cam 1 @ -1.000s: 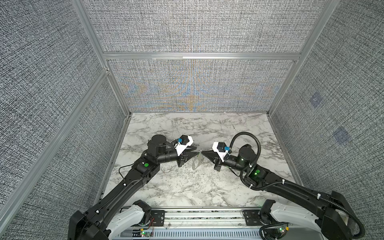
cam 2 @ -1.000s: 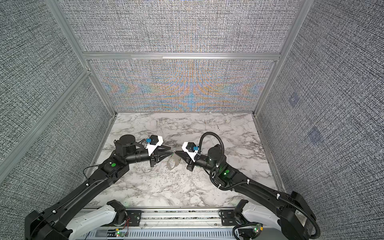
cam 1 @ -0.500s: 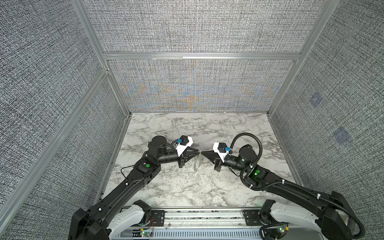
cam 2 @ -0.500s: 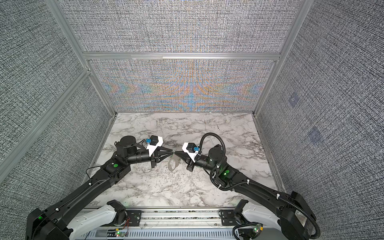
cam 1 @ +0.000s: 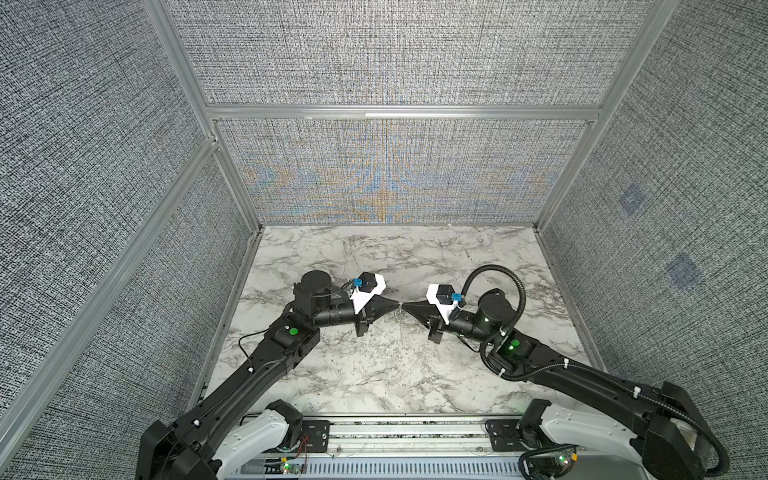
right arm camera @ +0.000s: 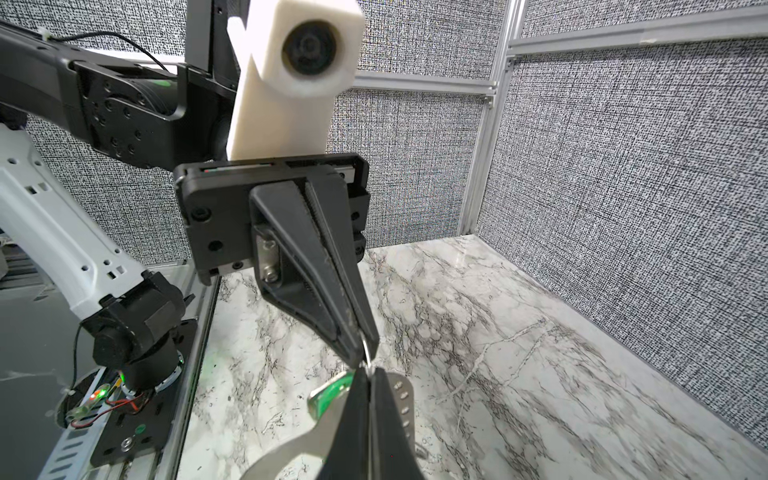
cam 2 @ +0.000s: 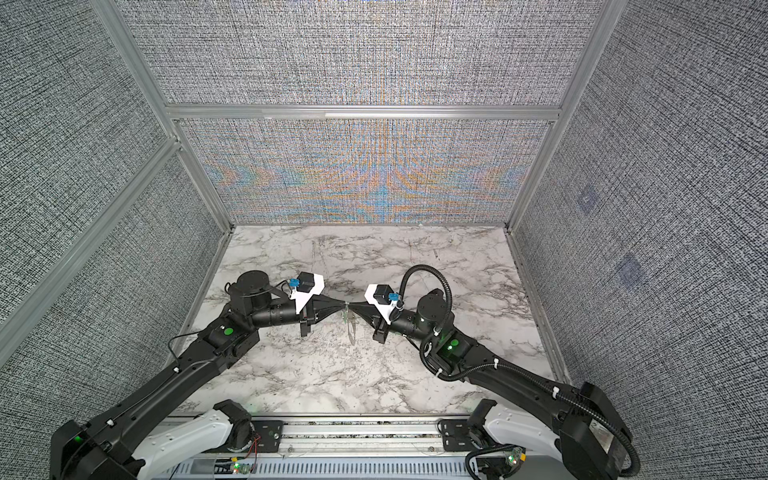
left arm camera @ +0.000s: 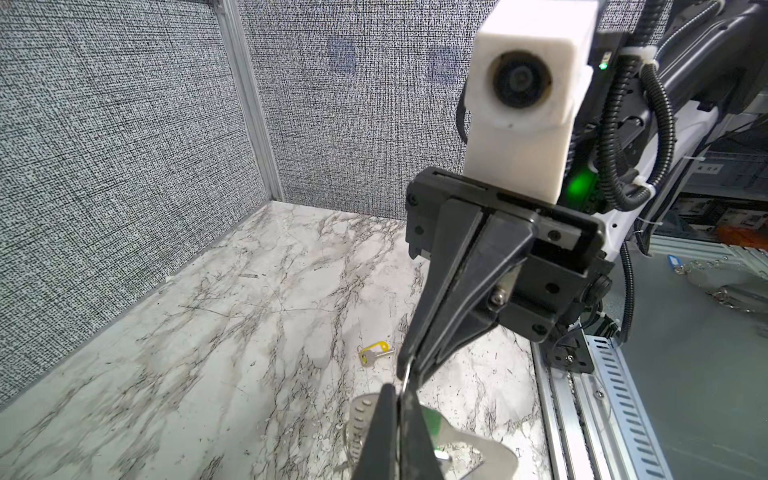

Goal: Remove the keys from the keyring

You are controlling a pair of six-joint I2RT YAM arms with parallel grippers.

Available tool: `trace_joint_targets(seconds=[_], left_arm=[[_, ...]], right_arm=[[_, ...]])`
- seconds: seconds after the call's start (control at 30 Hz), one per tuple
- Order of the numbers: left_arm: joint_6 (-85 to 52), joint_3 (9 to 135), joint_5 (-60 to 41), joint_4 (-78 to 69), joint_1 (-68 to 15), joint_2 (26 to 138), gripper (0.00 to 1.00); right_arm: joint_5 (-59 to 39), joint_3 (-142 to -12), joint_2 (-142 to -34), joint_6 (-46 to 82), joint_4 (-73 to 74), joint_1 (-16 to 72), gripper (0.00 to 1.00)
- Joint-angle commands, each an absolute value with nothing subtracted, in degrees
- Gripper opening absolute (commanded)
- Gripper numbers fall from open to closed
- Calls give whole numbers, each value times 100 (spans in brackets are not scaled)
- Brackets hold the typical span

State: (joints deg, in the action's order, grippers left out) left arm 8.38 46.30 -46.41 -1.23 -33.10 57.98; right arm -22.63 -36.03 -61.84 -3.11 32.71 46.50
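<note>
The marble surface (cam 1: pixel 374 257) covered the whole floor of the booth, and both black arms leaned in over the middle of it. The left claw (cam 1: pixel 395 307) had its fingers pressed tight together, pinching a thin wire ring (right arm camera: pixel 365 348) right at the tip. The right claw (cam 1: pixel 406 306) sat tip to tip with the left claw, coming in from the opposite side. Its fingers looked closed on that same wire ring too.

Just under the left claw's tip hung a flat silvery metal piece with a row of slots along its edge. The green tag (right arm camera: pixel 332 392) dangled below the left claw as well, right up against the metal piece. Honestly couldn't tell if it was threaded on the ring or not. The yellow-tagged key (left arm camera: pixel 374 352) lay flat on the surface on its own, down past the left claw's tip and nowhere near touching it.
</note>
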Motion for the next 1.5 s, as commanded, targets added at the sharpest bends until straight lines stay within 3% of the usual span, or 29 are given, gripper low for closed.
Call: trace_joint_targets(seconds=[0.0, 0.2, 0.43, 0.73, 1.2, 1.23, 1.27, 1.37, 1.47], left_arm=[[1488, 5056, -4350, 636, -3300, 5905, 0], [2575, 6180, -3818, 2549, -3387, 6422, 0], [3406, 7091, -3360, 3807, -3572, 6910, 0], [3665, 7295, -3279, 3981, -3810, 7030, 0], [3754, 7200, -3389, 3862, -3880, 7007, 0], [3729, 7175, -3340, 3820, -3878, 7001, 1], [3646, 7135, -3234, 3726, -3877, 6972, 13], [3325, 6917, -2768, 3213, -3872, 6755, 34], [2900, 6493, -2455, 2490, -3850, 6407, 42]], right_arm=[[-1908, -3646, -6046, -527, 2963, 4658, 25], [-1517, -4075, -5914, -1090, 1667, 4667, 30], [-1822, -4247, -5997, -1082, 1590, 4667, 28], [-2118, -4307, -6240, -751, 1780, 4658, 22], [-2296, -4261, -6333, -654, 1913, 4651, 0], [-2303, -4263, -6329, -659, 1905, 4645, 0], [-2320, -4249, -6333, -648, 1913, 4641, 0], [-2301, -4216, -6334, -559, 2000, 4641, 0], [-2263, -4171, -6337, -452, 2158, 4636, 0]])
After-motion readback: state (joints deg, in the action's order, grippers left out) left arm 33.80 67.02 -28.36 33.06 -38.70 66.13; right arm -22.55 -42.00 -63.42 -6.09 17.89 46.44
